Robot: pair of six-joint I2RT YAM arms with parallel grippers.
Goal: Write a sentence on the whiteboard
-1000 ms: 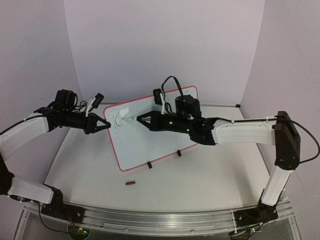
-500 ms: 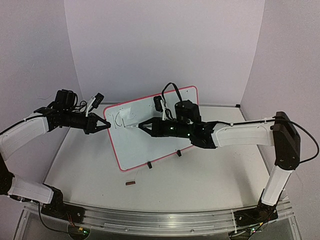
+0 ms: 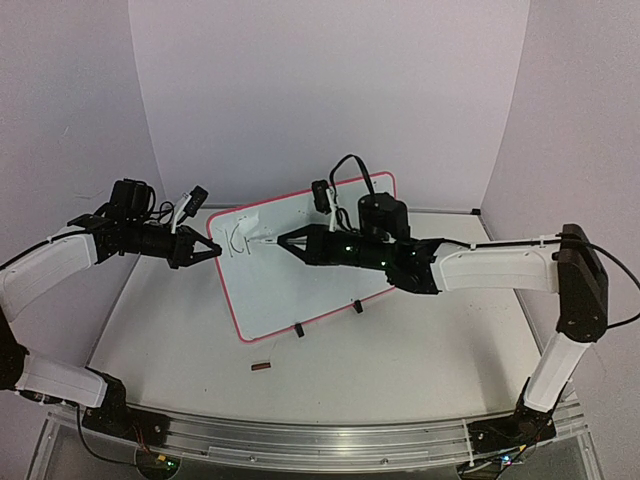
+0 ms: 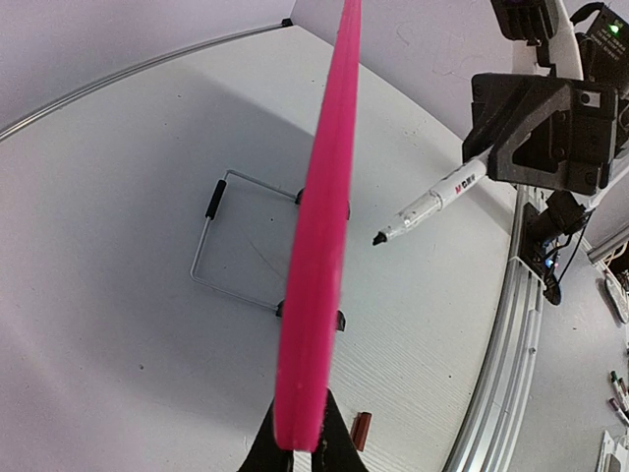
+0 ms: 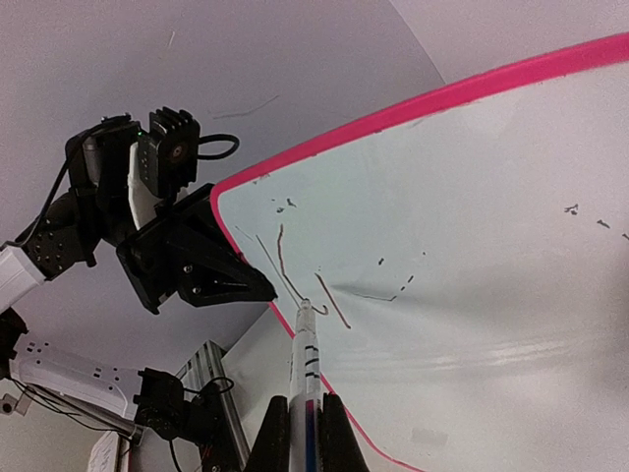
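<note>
Red-rimmed whiteboard (image 3: pixel 300 285) is standing tilted, the left claw (image 3: pixel 207 250) clenching its left edge. The right claw (image 3: pixel 288 243) is gripping a marker (image 3: pixel 268 240), tip pointing left, just right of the sentence (image 3: pixel 238 238).

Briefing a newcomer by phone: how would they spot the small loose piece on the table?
Find the red-rimmed whiteboard standing mid-table. On the near side of its left black foot lies a tiny reddish-brown piece, flat and touching nothing.
</note>
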